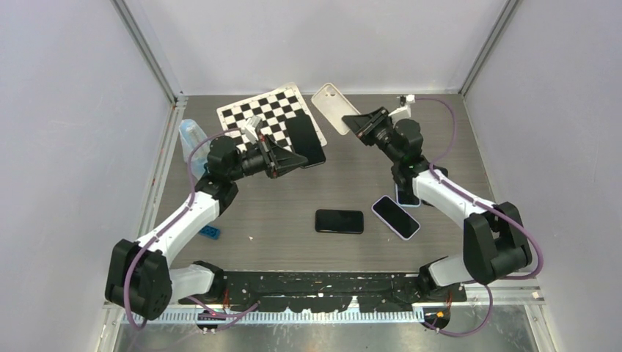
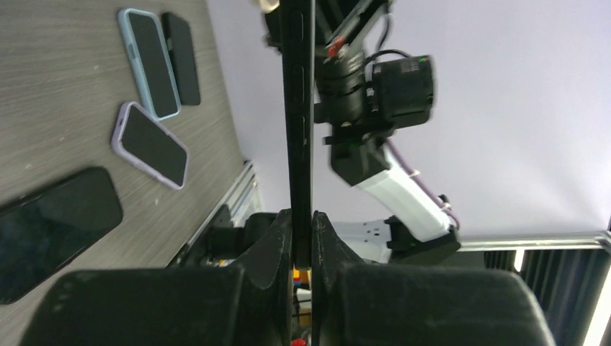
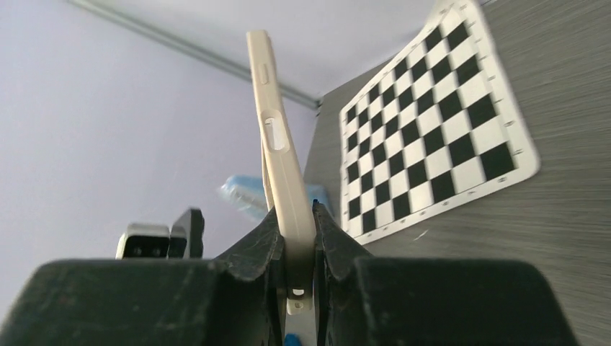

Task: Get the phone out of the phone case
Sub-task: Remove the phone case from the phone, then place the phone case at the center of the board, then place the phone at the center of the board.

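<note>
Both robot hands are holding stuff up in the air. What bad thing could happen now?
The left gripper pinches the black phone by just one end, so it might slip and drop onto the table. The right gripper holds the beige case the same way, so that could slide out too. The grippers are close together, so a careless move might bump them.

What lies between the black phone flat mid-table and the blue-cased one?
A phone in a lilac case, lying slanted between the black phone and the blue-cased phone; the left wrist view shows it clearly.
</note>
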Tool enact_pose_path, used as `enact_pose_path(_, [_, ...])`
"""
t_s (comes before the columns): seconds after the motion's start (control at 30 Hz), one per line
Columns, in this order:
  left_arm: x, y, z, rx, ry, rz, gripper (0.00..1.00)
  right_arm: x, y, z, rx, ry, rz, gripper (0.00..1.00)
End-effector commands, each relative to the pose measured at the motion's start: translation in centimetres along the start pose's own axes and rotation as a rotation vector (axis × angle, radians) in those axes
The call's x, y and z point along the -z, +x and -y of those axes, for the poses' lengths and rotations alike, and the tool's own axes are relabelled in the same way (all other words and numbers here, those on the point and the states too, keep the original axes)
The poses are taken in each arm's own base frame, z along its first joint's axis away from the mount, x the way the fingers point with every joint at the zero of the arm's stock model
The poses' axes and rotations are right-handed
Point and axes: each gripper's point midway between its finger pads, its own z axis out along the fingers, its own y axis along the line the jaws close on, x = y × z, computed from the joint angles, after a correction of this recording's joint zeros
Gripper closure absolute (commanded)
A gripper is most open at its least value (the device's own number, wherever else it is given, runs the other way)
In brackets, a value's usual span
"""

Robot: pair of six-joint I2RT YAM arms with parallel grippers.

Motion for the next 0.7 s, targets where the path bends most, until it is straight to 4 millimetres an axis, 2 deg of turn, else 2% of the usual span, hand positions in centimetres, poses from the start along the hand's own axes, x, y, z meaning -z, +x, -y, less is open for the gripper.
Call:
enact_pose_path(0.0, [-0.5, -0.2, 0.4, -0.134, -0.017, -0.056, 1.00, 0.8, -5.4, 0.7, 0.063, 0.150, 0.151, 0.99])
enact_pose_path(0.03, [-1.0, -0.5, -0.3, -0.158, -0.051, -0.055, 1.00, 0.8, -6.1, 1.2, 0.064, 0.178, 0.164, 0.99])
enact_pose_path(0.07, [-1.5, -0.9, -1.0, -0.164, -0.090, -0.052, 1.00, 1.2, -6.7, 2.9, 0.055, 0.245, 0.171, 0.99])
enact_pose_path(0.17, [-3.5, -2.6, -2.9, -0.193, -0.195, -0.041, 1.00, 1.2, -8.1, 6.2, 0.022, 0.337, 0.176, 0.99])
enact_pose_path(0.27, [-6.1, -5.1, -5.1, -0.202, -0.273, -0.031, 1.00, 1.3, -9.3, 9.6, -0.017, 0.404, 0.168, 0.99])
enact_pose_path(0.4, [-9.8, -8.0, -9.8, -0.163, -0.375, -0.036, 1.00, 0.6, -10.0, 14.0, -0.082, 0.476, 0.162, 0.99])
enact_pose_path(0.43, [-10.8, -8.4, -12.1, -0.136, -0.412, -0.051, 1.00, 0.4, -10.3, 14.4, -0.093, 0.479, 0.172, 0.99])
enact_pose_path(0.47, [-12.0, -9.2, -12.8, -0.138, -0.420, -0.054, 1.00, 0.2, -10.3, 15.8, -0.105, 0.503, 0.173, 0.99])
enact_pose_path(0.5, [-12.9, -9.7, -14.0, -0.129, -0.435, -0.062, 1.00, -0.2, -10.8, 15.9, -0.111, 0.492, 0.190, 0.99])
enact_pose_path(0.53, [-13.8, -10.0, -15.2, -0.117, -0.442, -0.072, 1.00, -0.7, -10.2, 17.6, -0.128, 0.514, 0.176, 0.99])
enact_pose_path(0.57, [-14.8, -10.3, -16.4, -0.116, -0.449, -0.075, 1.00, -1.5, -10.6, 17.4, -0.151, 0.487, 0.175, 0.99])
enact_pose_path(0.6, [-15.7, -10.5, -17.6, -0.115, -0.463, -0.076, 1.00, -2.1, -9.9, 18.9, -0.189, 0.499, 0.160, 0.98])
enact_pose_path(0.63, [-16.7, -10.5, -18.5, -0.127, -0.464, -0.087, 1.00, -2.7, -10.3, 18.7, -0.194, 0.467, 0.165, 0.98])
enact_pose_path(0.67, [-17.5, -10.6, -19.4, -0.138, -0.473, -0.099, 1.00, -3.1, -10.0, 19.6, -0.213, 0.475, 0.163, 0.98])
